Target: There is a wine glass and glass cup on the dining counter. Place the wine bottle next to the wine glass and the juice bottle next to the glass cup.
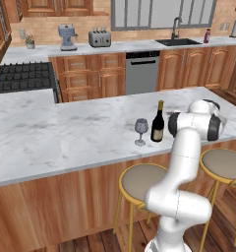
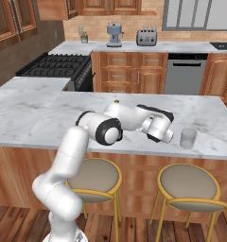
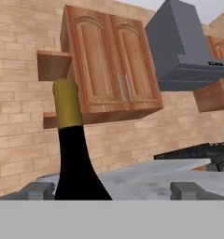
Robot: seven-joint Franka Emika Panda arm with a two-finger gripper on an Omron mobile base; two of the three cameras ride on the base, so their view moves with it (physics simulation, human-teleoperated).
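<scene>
The white arm rises from in front of the stools, bends at its elbow over the edge of the dining counter (image 1: 66, 133) and stretches its forearm almost level above the marble; the hand (image 2: 159, 126) lies low over the counter, turned sideways. In the hand view the two fingers (image 3: 39, 190) stand wide apart and released, with nothing pressed between them; the wine bottle (image 1: 158, 123) is in the gap but nearer to the left finger, its dark shoulder and gold-tan top rising upright, and I cannot tell if it touches that finger.

The wine bottle stands upright on the counter, just beside the wine glass (image 1: 141, 131); the two are near but apart, the glass on the side away from the arm. The glass cup (image 2: 187, 138) stands on the counter at the other side of the hand, near the front edge. A small dark red bottle (image 1: 207, 35) stands on the far counter just beside the black sink (image 1: 178, 42), well apart from the arm. Two round stools (image 2: 99, 177) stand under the counter edge; the arm's own forearm covers most of the wine bottle in the right base view.
</scene>
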